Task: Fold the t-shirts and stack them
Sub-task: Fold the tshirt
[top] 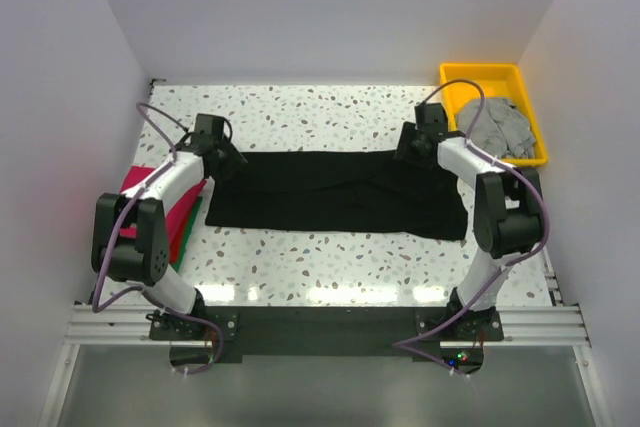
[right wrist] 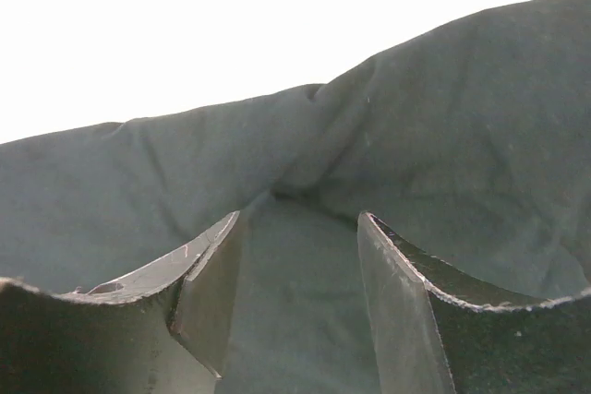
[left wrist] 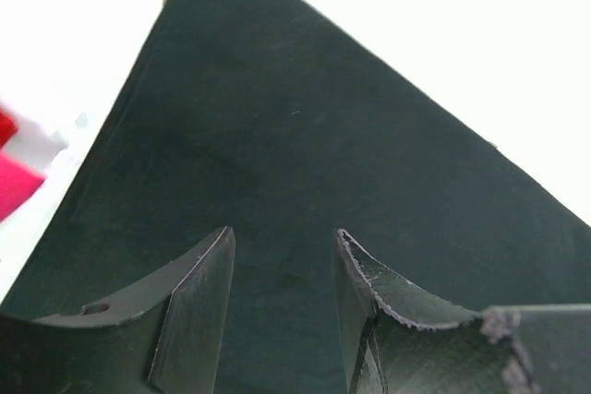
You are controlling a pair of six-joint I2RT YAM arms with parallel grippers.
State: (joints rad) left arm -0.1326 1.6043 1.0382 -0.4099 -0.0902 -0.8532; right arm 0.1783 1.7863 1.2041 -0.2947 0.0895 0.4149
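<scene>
Folding the black t-shirt [top: 335,192] is your step; it lies spread across the bench [top: 330,112]. Your left pincer [left wrist: 283,235] and right pincer [right wrist: 298,219] hang parted over its far edge, pinching nothing. Next, close on both corners and draw them nearer together.

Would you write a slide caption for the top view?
Open left gripper and open right gripper at the far edge of the spread black shirt; grey shirt in the tray.

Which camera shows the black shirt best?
The top camera: it shows almost all of the black shirt, spread out flat. The left wrist camera shows only one flat corner up close; the right wrist camera shows only a rumpled patch.
</scene>
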